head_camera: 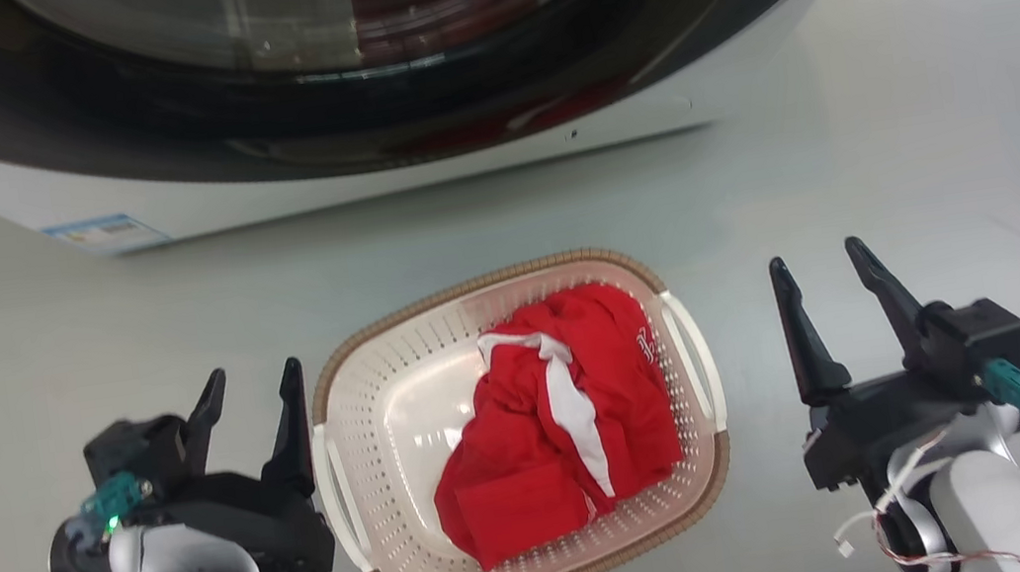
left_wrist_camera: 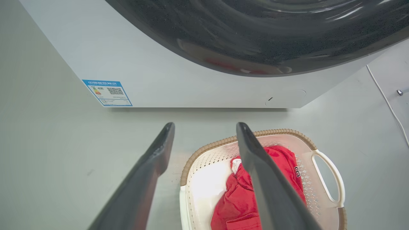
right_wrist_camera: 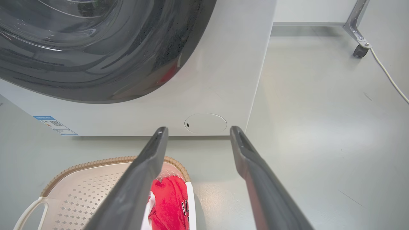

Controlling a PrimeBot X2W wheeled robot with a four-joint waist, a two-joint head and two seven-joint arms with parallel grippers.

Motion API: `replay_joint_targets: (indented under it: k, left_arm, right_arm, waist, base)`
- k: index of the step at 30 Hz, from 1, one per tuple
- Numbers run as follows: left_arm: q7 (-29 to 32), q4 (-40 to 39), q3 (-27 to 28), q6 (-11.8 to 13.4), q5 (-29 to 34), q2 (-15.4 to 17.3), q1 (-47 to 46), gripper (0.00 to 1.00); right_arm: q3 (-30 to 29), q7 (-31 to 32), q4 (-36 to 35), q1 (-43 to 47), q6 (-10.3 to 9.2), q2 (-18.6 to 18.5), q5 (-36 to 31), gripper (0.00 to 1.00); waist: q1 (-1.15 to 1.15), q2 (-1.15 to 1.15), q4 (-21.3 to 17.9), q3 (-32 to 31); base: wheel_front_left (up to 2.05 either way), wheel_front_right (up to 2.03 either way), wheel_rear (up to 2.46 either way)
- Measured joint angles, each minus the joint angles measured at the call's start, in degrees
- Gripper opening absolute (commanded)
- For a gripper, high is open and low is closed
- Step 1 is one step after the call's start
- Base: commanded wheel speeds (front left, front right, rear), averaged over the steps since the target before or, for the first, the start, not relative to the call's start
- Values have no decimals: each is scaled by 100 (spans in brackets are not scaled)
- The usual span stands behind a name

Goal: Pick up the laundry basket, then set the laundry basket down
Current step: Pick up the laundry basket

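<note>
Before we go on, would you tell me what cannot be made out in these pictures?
Head view: the red garment covers part of the floor of the laundry basket.
Head view: the top edge cuts off the washing machine; its label is too small to read.
Left wrist view: a finger of the left gripper hides part of the garment; the bottom edge cuts off the basket's near end.

white washing machine (head_camera: 257, 187), dark round door (head_camera: 443, 96), blue label (left_wrist_camera: 107, 92) on front. crumpled red-white garment (head_camera: 570, 427). white cable (right_wrist_camera: 388, 75) on grey floor (head_camera: 903, 171).
</note>
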Motion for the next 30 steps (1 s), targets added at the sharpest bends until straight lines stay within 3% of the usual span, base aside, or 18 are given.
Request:
replay_joint_targets:
  k: [17, 30]
  left_arm:
    - [485, 1575, -64, -502, -250, -69, -1170, 100]
    - [641, 2619, -168, -757, -453, -178, -1650, 100]
  right_arm:
    - [300, 143, 1222, -1226, 81, 147, 29, 100]
    - [554, 104, 2154, -1750, 212, 191, 164, 100]
  waist:
    - [0, 1, -25, 1498]
    - [-1, 0, -7, 2024]
  base:
    - [0, 0, 0]
    - [0, 0, 0]
